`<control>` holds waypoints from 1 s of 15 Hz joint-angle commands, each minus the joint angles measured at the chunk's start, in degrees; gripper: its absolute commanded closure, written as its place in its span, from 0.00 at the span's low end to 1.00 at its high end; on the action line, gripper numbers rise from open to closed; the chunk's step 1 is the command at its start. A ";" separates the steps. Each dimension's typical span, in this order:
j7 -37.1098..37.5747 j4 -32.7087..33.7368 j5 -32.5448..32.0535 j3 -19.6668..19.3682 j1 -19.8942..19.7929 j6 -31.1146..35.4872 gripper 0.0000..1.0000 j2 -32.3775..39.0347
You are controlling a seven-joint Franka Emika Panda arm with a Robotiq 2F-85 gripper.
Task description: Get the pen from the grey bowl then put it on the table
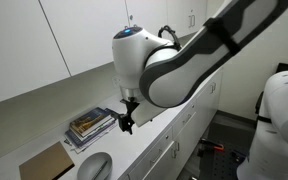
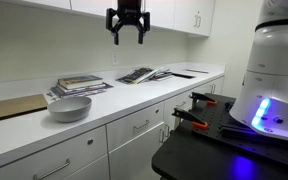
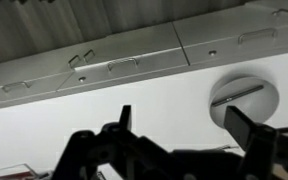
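Note:
The grey bowl (image 2: 70, 108) stands on the white table (image 2: 134, 100) in front of a stack of books. It also shows in an exterior view (image 1: 95, 166) and in the wrist view (image 3: 246, 98), where a thin dark pen (image 3: 238, 97) lies across its inside. My gripper (image 2: 127, 38) hangs high above the table, open and empty, well to the right of the bowl in that exterior view. In the wrist view the two fingers (image 3: 184, 125) spread wide over bare table, with the bowl at the right finger's side.
A stack of books (image 2: 79, 87) lies behind the bowl, and a flat brown pad (image 2: 12, 106) lies to its left. Papers and magazines (image 2: 144, 74) lie further along the counter. White drawer fronts with metal handles (image 3: 124, 65) run below. A white robot base (image 2: 274, 70) stands on a black cart.

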 commanded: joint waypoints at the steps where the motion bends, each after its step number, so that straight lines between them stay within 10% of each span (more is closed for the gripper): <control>1: 15.73 7.35 -6.93 1.61 -3.79 3.29 0.00 11.76; 8: 44.73 20.78 -16.18 -8.38 5.09 0.14 0.00 30.05; 15: 45.52 32.79 4.35 -13.88 11.65 -8.07 0.00 41.54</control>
